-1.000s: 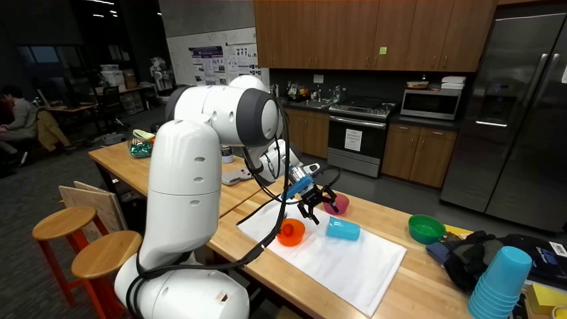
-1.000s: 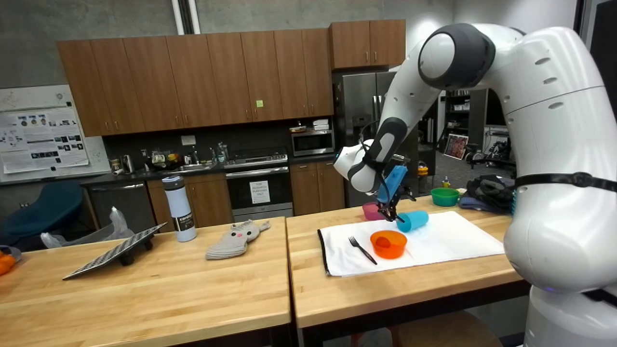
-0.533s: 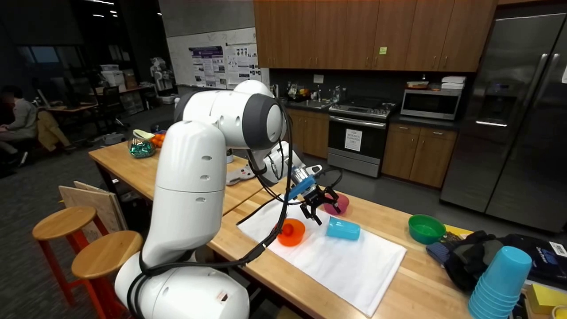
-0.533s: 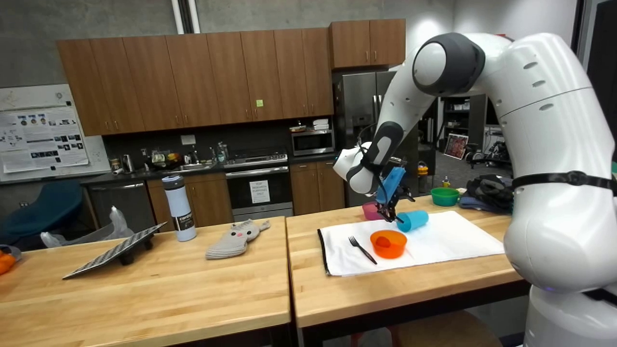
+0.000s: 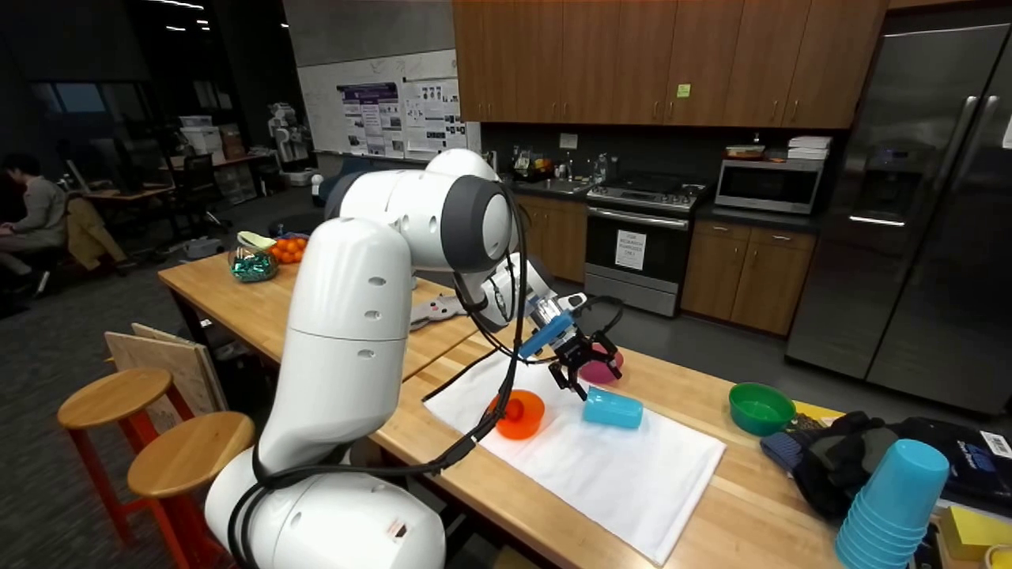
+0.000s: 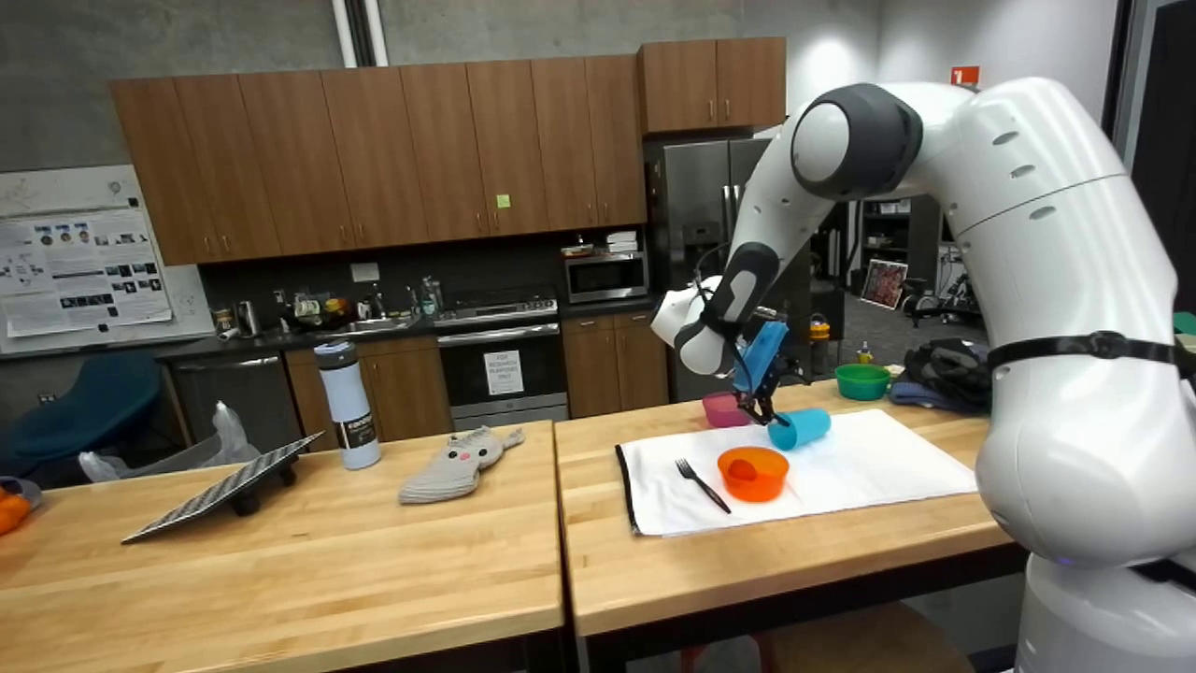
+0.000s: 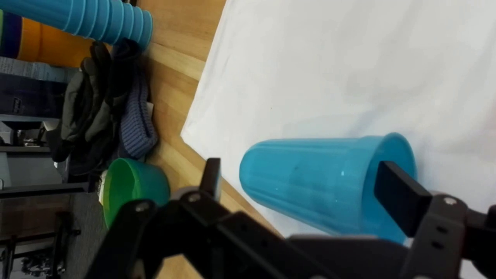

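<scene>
My gripper [image 5: 599, 386] is open and empty, above the white cloth [image 5: 624, 482]. It is nearest to a light blue cup [image 5: 613, 409] lying on its side on the cloth. In the wrist view the cup [image 7: 302, 182] shows between the two spread fingers [image 7: 305, 184]; one finger overlaps its open mouth, the other is beyond its base. Whether a finger touches the cup I cannot tell. A pink bowl [image 6: 724, 411] is just behind the gripper. An orange bowl [image 6: 768, 481] with a red-orange thing [image 6: 743, 470] inside and a dark fork [image 6: 703, 486] lie on the cloth.
A green bowl [image 5: 760, 409] stands beyond the cloth, near dark gloves [image 5: 846, 454] and a stack of blue cups [image 5: 889, 506]. On the adjoining table are a grey knit toy [image 6: 462, 465], a bottle [image 6: 348, 407] and a tilted patterned board [image 6: 224, 486].
The arm has reached forward and its elbow has come down. The gripper has moved a little toward the blue cup and stays open. The objects on the cloth have not moved.
</scene>
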`<state>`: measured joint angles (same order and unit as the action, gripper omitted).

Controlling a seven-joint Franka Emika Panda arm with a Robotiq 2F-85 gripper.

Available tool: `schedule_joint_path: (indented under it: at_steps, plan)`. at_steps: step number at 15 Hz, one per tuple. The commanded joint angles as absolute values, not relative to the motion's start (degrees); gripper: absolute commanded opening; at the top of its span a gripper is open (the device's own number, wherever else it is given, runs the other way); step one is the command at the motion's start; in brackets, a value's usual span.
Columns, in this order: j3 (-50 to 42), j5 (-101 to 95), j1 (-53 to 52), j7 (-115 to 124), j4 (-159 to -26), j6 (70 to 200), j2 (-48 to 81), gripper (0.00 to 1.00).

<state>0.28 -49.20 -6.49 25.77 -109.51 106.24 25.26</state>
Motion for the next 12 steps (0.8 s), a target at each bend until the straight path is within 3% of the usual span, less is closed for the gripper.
schedule_joint_path:
  at_steps: [1, 2, 4, 12]
  plan:
    - [-0.32, -49.44, -6.70, 24.76, -107.29, 104.96, 26.63, 1.00]
    - [-0.25, -49.44, -6.67, 24.41, -107.28, 105.24, 26.66, 0.75]
    - [-0.02, -48.95, -6.61, 23.30, -107.22, 105.22, 26.50, 0.68]
    - [1.43, -45.64, -4.94, 15.04, -110.80, 111.29, 22.24, 0.06]
